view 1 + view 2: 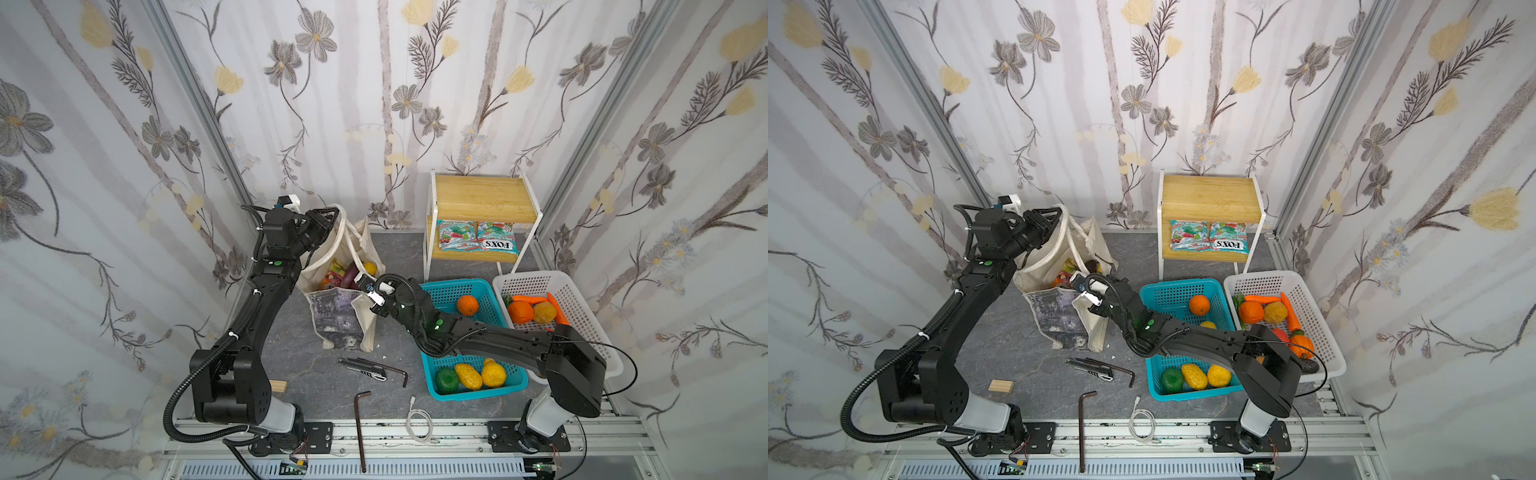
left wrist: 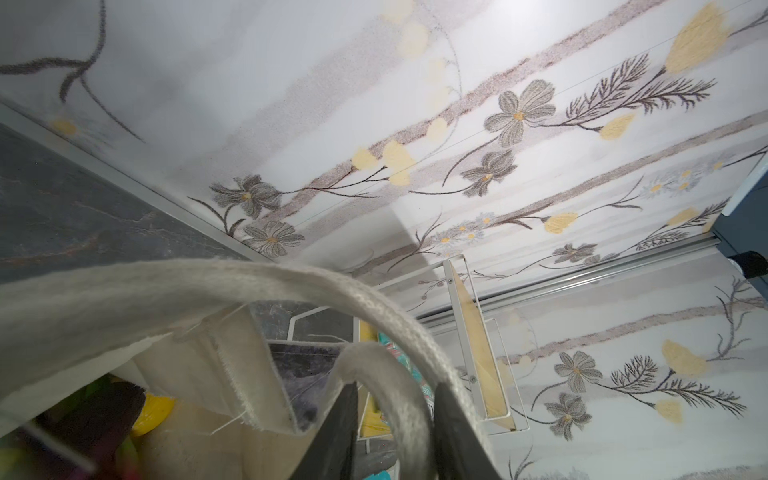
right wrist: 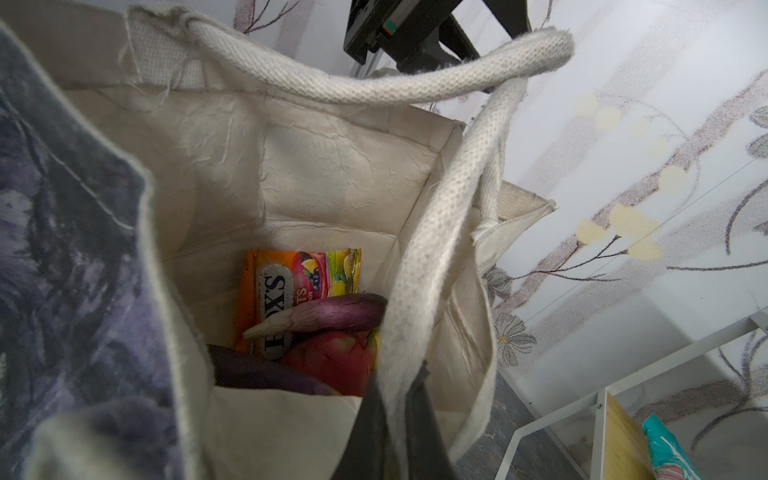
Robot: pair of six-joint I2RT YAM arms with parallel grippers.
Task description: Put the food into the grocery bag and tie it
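Grocery bag (image 1: pixel 332 316): stood on desk (image 1: pixel 299 365) between the tools, food (image 3: pixel 332 313) below the right tool (image 3: pixel 397 386). Back handle (image 2: pixel 376 361) between the closing jaws of left tool (image 2: pixel 395 399), front handle (image 3: pixel 436 232) clamped in right tool. Risk: strap pulled free by uneven tension; bag tipped, food spilled.

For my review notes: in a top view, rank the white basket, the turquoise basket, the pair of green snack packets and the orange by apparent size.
1-2. white basket and turquoise basket: they look alike and each is partly hidden, so unranked.
3. green snack packets.
4. orange.
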